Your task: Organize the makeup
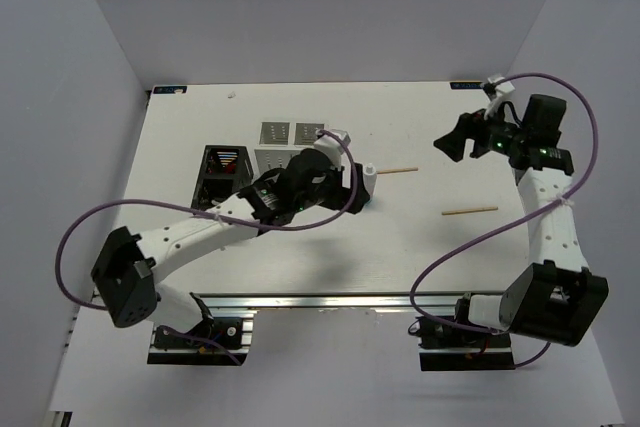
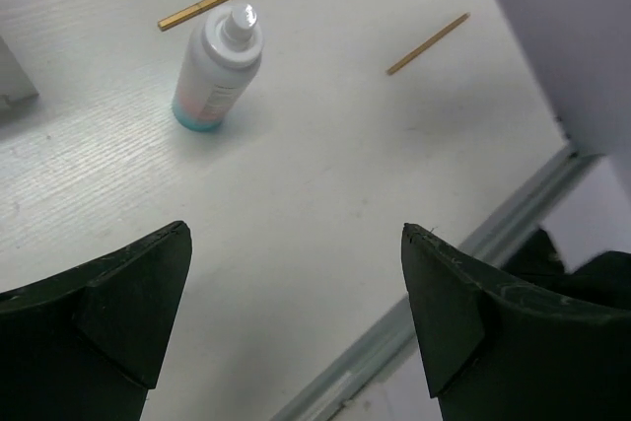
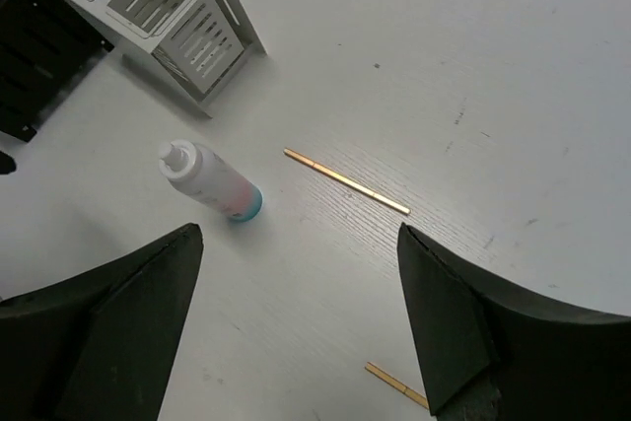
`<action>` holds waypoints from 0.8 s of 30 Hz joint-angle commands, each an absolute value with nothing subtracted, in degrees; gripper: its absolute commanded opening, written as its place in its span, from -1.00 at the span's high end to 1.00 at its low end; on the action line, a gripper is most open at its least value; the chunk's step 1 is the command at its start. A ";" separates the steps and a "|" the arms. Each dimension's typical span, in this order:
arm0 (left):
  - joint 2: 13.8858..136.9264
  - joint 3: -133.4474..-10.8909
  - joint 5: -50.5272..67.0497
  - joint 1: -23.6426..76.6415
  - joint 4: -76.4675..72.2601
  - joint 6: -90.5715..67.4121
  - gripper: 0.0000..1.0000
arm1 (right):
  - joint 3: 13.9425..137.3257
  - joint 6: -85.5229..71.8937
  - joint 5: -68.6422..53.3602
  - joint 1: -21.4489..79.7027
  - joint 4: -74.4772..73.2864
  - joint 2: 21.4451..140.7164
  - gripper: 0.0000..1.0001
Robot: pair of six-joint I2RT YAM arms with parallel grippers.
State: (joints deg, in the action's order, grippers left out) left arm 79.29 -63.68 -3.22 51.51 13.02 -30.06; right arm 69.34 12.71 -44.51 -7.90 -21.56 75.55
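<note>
White tabletop. My left gripper and right gripper both gape, empty. White bottle apparently upright; one wooden stick just beside it, another well apart. Risk: flat sticks slipping my pinch, bottle tipping.

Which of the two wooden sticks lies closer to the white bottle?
The far wooden stick, its end just beside the white bottle; the other stick lies well apart, nearer the arm bases.
</note>
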 commanded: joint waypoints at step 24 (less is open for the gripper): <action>113.64 -84.63 -26.10 55.28 2.02 -14.15 -0.83 | 67.32 13.27 -52.29 -17.31 -25.22 70.40 -0.68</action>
State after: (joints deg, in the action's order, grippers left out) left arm 114.50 -80.86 -22.31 54.94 5.37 -15.09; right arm 67.64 13.56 -50.81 -16.93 -24.38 71.20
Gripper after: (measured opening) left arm 0.926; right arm 0.840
